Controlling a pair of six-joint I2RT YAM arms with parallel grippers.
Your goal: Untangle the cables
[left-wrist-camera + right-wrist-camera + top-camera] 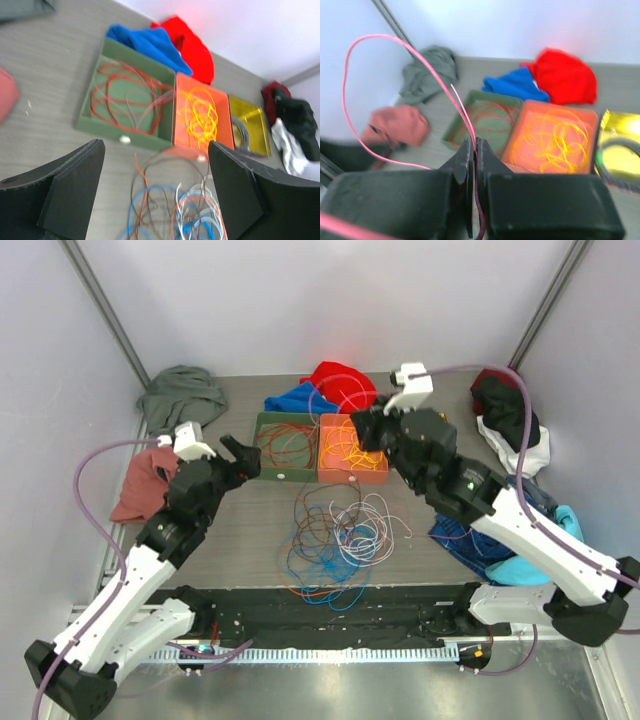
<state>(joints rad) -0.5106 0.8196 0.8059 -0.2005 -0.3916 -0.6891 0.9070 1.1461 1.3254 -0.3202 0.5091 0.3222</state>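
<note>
Over the orange tray (345, 478), your right gripper (474, 146) is clenched on one pinkish cable (415, 55), the left gripper (243, 457) released; with the tangled cables (335, 540) heaped on the bench (250, 530), you're mid-pull and likely next draw it clear toward the green tray (300, 476).

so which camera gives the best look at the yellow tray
The left wrist view: the whole yellow tray shows, a dark coil inside it, beside the orange tray. The right wrist view catches only part of it at the frame edge, blurred. In the top view the right arm hides it.
</note>
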